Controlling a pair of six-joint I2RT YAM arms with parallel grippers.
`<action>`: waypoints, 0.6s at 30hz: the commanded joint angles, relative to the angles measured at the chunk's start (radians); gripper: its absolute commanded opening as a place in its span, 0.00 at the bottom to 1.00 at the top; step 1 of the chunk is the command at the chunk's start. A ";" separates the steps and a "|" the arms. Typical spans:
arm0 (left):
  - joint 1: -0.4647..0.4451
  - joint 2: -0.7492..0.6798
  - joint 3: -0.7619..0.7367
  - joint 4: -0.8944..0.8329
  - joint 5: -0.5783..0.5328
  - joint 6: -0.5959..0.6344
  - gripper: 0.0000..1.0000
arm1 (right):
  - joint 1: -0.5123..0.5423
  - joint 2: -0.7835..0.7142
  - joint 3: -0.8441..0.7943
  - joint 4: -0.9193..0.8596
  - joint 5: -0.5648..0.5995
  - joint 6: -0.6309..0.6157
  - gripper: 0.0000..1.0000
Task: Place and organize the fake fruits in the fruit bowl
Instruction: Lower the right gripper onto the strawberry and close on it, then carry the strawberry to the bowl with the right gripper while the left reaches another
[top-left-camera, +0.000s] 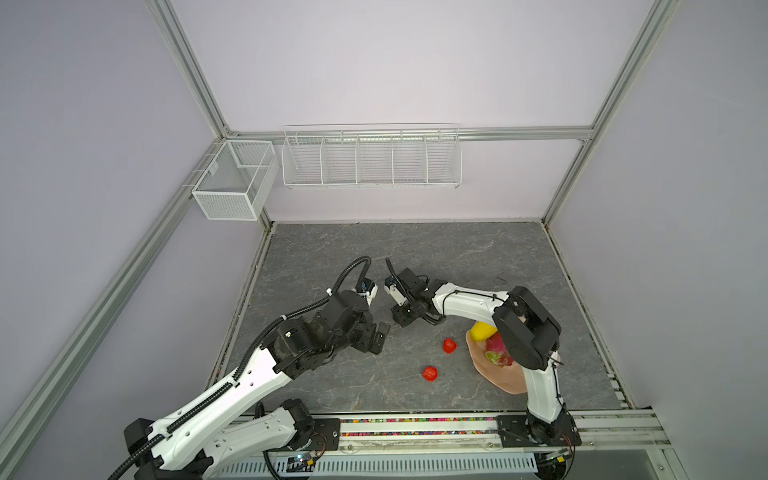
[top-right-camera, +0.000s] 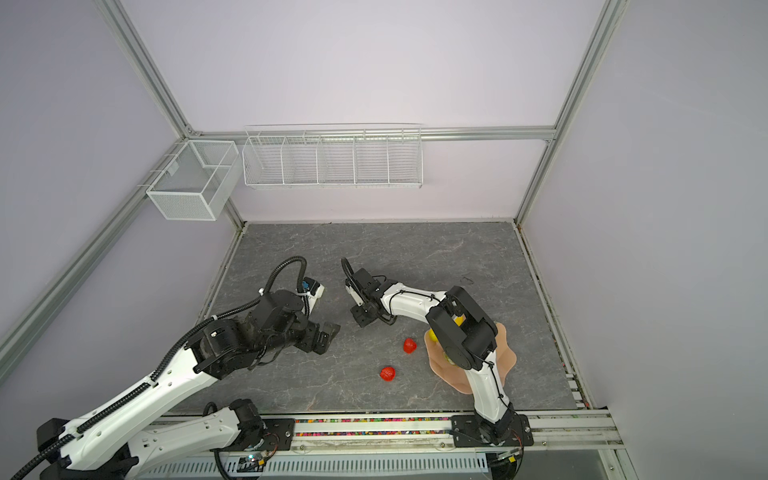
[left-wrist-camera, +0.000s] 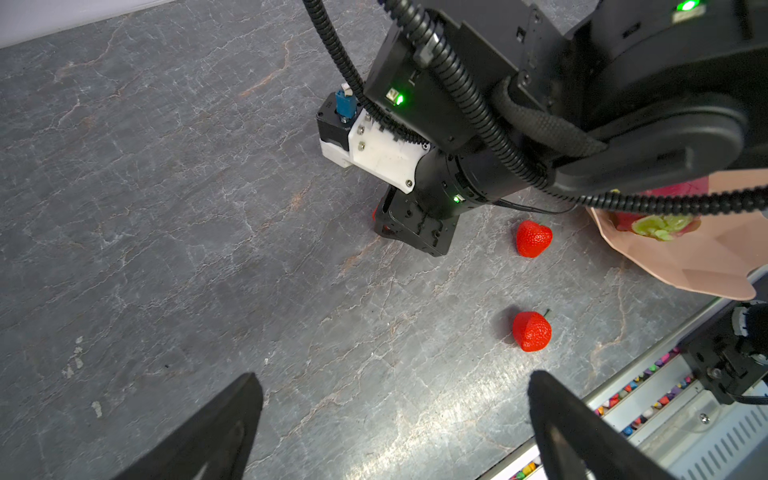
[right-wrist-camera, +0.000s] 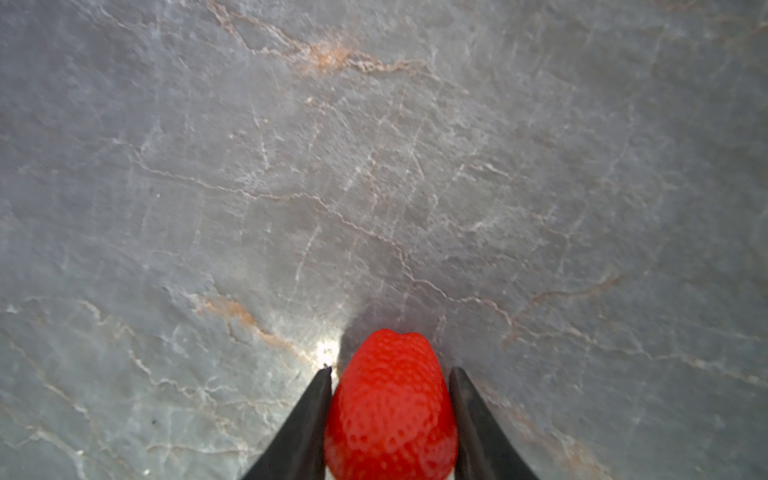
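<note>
The right gripper (right-wrist-camera: 391, 370) has its jaws clenched on a red berry (right-wrist-camera: 390, 415). In the right wrist view, both black fingers press the berry's sides at the bottom centre of the frame. Its rounded end pokes out past them over the grey worktop (right-wrist-camera: 374, 166). I cannot tell whether this held berry rests on the worktop or hangs just above it. In both top views this gripper points down near the middle of the worktop. The left gripper (left-wrist-camera: 392, 376) is released, its jaws spread wide and grasping nothing. In the left wrist view its two fingers stand far apart at the bottom of the frame, over bare worktop. In a top view, the upper berry (top-left-camera: 449, 345) lies loose on the worktop just left of the bowl (top-left-camera: 498, 380). The lower berry (top-left-camera: 430, 373) lies below and left of it, apart from it. The bowl sits at the lower right of the worktop, partly hidden under the right arm. It holds the yellow fruit (top-left-camera: 482, 331) at its upper edge, with the dragon fruit (top-left-camera: 496, 351) just below, touching it.
</note>
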 joint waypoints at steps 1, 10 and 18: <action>0.005 -0.019 -0.018 -0.019 -0.020 -0.008 0.99 | 0.003 -0.038 -0.016 -0.003 0.028 0.008 0.41; 0.005 0.036 -0.050 0.138 0.151 0.081 0.99 | 0.000 -0.480 -0.297 -0.106 0.143 0.182 0.38; 0.004 0.144 -0.039 0.440 0.434 0.134 0.99 | 0.049 -1.021 -0.508 -0.475 0.450 0.584 0.37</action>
